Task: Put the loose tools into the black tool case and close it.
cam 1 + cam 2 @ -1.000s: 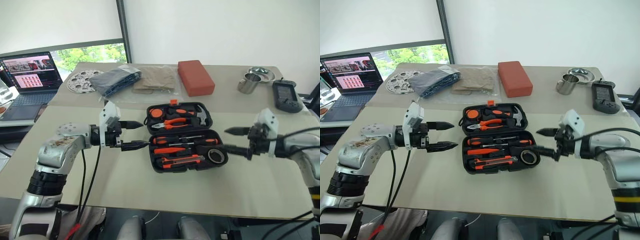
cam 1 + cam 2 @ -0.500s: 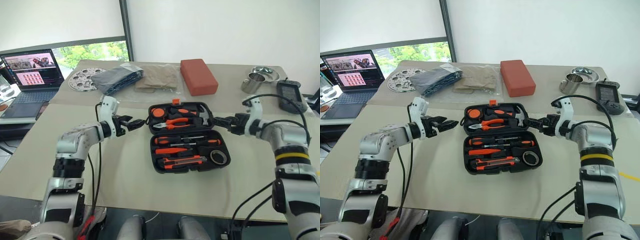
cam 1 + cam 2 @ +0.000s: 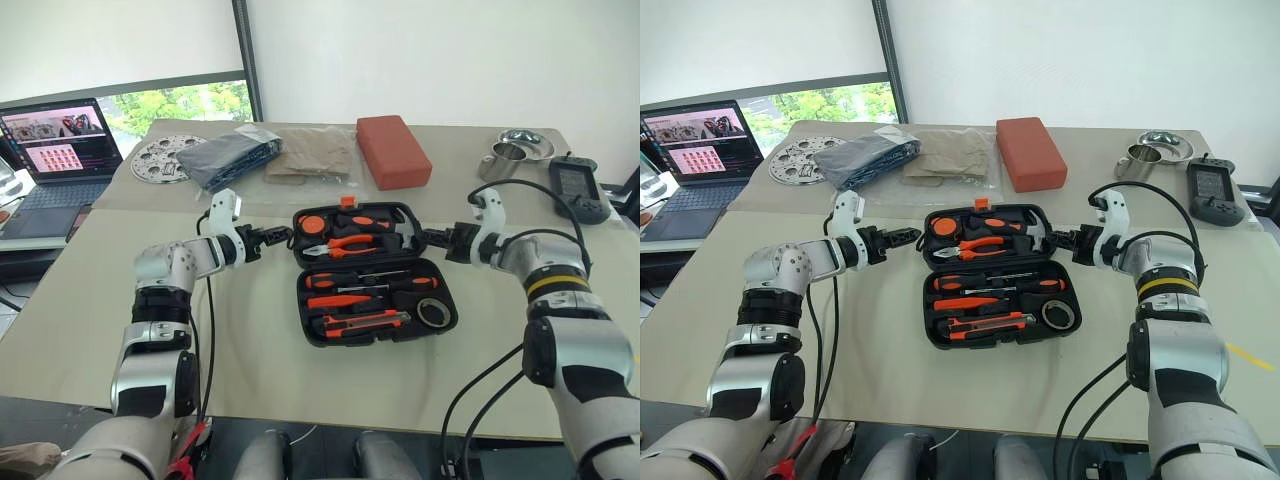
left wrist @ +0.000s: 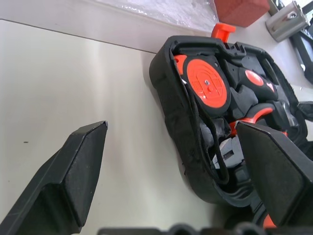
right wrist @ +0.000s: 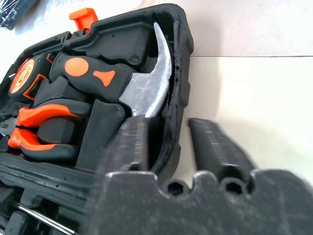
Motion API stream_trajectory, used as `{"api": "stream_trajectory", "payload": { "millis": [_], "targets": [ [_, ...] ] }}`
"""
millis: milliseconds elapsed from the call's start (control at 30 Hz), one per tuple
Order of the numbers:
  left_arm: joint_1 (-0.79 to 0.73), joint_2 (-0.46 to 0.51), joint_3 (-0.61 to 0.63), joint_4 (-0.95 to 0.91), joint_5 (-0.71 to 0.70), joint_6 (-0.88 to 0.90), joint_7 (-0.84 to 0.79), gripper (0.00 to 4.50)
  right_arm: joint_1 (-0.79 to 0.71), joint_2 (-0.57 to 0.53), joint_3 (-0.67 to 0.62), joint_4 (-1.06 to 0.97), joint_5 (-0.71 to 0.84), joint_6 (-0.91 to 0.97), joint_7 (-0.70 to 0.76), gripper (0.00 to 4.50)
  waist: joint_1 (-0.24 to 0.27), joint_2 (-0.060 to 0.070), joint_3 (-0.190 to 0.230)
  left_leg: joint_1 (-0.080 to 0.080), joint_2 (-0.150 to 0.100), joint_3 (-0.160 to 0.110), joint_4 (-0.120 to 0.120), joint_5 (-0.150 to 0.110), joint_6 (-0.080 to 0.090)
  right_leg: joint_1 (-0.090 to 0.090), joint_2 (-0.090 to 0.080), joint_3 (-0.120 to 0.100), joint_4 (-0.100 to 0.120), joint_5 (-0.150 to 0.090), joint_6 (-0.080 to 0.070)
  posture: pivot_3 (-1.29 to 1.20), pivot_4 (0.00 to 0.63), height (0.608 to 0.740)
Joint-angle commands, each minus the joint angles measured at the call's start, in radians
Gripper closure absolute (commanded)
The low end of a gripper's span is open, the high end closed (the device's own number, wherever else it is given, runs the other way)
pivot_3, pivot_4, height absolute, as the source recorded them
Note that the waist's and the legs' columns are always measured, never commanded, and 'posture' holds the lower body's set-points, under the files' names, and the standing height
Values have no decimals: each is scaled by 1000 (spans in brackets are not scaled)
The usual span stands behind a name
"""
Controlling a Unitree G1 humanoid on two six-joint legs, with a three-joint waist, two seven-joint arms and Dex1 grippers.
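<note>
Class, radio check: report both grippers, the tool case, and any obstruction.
Left gripper open at the far half's left edge. Right gripper astride its right rim. Black tool case lying open, tools seated. Nothing in the way.

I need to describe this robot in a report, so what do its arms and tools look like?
Both arms have silver-grey metal segments with black joint rings and loose black cables. Each wrist carries a white housing. The left tool and right tool each have two black fingers. A yellow band circles the right forearm.

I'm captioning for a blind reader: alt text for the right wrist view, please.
The right gripper straddles the rim of the open black case, one finger inside, one outside. A claw hammer and orange-handled pliers sit in its slots.
</note>
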Motion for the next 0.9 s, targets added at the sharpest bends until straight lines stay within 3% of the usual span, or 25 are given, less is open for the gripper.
{"api": "stream_trajectory", "payload": {
  "millis": [33, 467, 600, 633, 900],
  "targets": [
    [-13, -8, 25, -17, -19, 6, -5, 0, -41, 10, -10, 15, -19, -44, 18, 4470, -1, 0, 0, 0, 0, 0, 0, 0, -1, 0, 0, 0, 0, 0, 0, 0, 150, 727],
    [-25, -38, -63, 54, 62, -75, -44, 0, -27, 2, -26, -1, -41, -44, 26, 4470, -3, 0, 0, 1, -1, 0, -1, 1, -2, 0, 1, 0, 1, 0, 0, 0, 150, 727],
    [-43, -59, -66, 109, 90, -130, -33, 893, -13, -1, -25, -16, -43, -46, 31, 4500, -2, 0, 0, 1, -1, 1, -1, 1, -2, 0, 1, 0, 1, 0, 0, 0, 150, 727],
    [-49, -63, -63, 123, 93, -137, -33, 1423, -12, -1, -26, -18, -44, -45, 31, 4500, -1, 0, 0, 1, -1, 1, -1, 1, -2, 0, 1, 0, 1, 0, 0, 0, 150, 727],
    [-71, -89, -71, 160, 105, -175, -56, 4188, -4, -1, -28, -28, -48, -55, 28, 4500, 0, 0, 0, 1, -1, 2, -1, 1, -2, 0, 1, 0, 1, 0, 0, 0, 150, 727]
  ]
}}
